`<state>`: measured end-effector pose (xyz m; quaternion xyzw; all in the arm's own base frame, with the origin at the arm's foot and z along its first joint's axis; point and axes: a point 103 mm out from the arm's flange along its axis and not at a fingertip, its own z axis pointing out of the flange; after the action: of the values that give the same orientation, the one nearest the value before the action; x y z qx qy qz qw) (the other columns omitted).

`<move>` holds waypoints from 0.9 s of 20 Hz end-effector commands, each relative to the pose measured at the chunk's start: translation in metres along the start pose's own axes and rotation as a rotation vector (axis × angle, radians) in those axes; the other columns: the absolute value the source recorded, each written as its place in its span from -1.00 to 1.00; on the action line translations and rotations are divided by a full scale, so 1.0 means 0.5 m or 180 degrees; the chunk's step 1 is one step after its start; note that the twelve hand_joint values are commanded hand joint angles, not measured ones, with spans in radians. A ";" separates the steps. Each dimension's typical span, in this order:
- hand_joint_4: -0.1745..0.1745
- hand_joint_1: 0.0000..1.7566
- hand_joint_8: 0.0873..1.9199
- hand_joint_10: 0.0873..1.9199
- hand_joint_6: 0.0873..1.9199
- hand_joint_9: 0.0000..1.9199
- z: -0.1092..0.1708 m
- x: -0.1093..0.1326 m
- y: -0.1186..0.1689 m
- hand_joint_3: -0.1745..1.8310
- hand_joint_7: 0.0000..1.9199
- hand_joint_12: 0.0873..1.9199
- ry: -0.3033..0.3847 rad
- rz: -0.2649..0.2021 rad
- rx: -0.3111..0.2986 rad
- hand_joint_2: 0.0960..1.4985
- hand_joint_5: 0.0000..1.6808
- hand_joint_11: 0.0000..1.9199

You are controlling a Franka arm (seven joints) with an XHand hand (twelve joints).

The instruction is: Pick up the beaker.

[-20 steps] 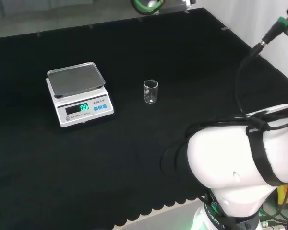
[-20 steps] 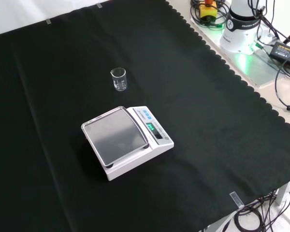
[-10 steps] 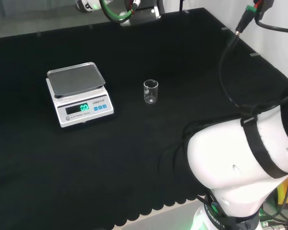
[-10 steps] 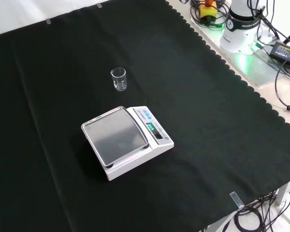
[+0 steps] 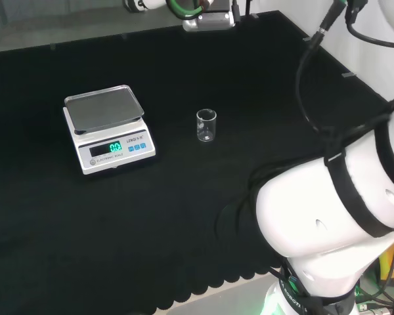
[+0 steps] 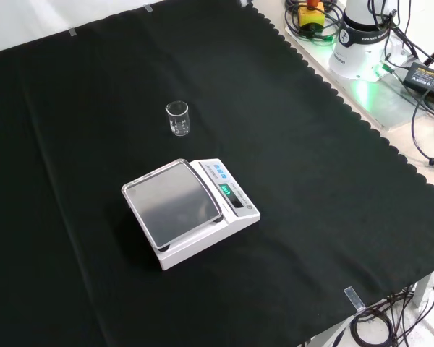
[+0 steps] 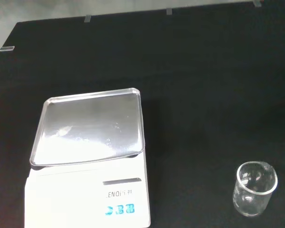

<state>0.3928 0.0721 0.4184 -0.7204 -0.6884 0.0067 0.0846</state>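
**Beaker upright on the cloth, nothing touching it**

Operator, your bench carries a black cloth (image 6: 333, 188) with a scalloped edge, spread flat across the working area. In the head view the arm's white links (image 5: 328, 216) bulk at the right, with black cables looping above them toward the top edge.

The largest item on the cloth is a white digital scale (image 6: 192, 213) with a bare metal weighing pan (image 7: 88, 128) and a lit green display. In the head view it sits to the left (image 5: 108, 128); in the front view it lies nearer the camera than the glass.

Your task item, the beaker (image 5: 206, 126), is a small clear glass vessel standing upright with its mouth up. In the head view it stands to the right of the scale, apart from it, with bare cloth all round. In the front view (image 6: 178, 118) it stands farther off than the scale and slightly left of it. The wrist view places it (image 7: 254, 189) beside the scale's display end, not touching; it looks empty there.

You cannot tell from these views whether the hand's fingers are straight or curled.
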 end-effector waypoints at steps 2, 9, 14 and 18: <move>-0.15 -0.74 -0.29 -0.18 -1.00 -1.00 0.053 -0.026 0.072 -0.84 -0.98 0.56 0.0203 -0.0019 0.0120 0.20 -0.80 -0.96; -0.17 -0.74 -0.28 -0.16 -1.00 -1.00 0.100 -0.024 0.121 -0.84 -0.97 0.56 0.0205 0.0009 0.0258 0.20 -0.79 -0.96; -0.18 -0.73 -0.28 -0.16 -1.00 -1.00 0.142 -0.043 0.153 -0.84 -0.96 0.56 0.0269 0.0110 0.0382 0.19 -0.78 -0.96; -0.18 -0.73 -0.28 -0.16 -1.00 -1.00 0.179 -0.072 0.179 -0.84 -0.96 0.56 0.0382 0.0246 0.0468 0.19 -0.78 -0.96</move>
<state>0.4516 0.0580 0.3354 -0.7230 -0.6720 0.0259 0.1578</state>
